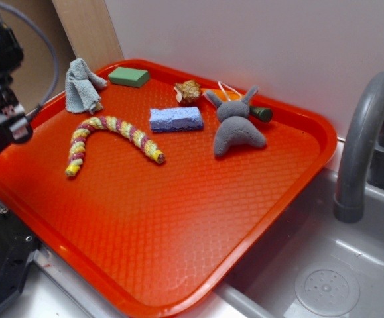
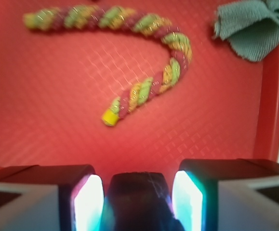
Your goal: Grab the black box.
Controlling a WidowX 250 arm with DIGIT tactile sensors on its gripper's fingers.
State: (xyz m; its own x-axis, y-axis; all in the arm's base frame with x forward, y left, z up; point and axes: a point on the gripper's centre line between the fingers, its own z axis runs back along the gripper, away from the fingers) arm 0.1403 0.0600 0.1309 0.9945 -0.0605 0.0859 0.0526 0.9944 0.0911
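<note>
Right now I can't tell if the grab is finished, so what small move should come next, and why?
Probably keep the jaws closed and carry on lifting. In the wrist view the black box sits between them, and they have closed on it.

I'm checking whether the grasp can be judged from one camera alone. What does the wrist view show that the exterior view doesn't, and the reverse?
Only the wrist view shows the gripper close up, its fingers on either side of a dark object, apparently the black box.

Only the exterior view shows the green sponge, blue sponge, grey plush toy, a brown object and the sink faucet.

Both show the twisted rope toy, the teal cloth and the red tray.
</note>
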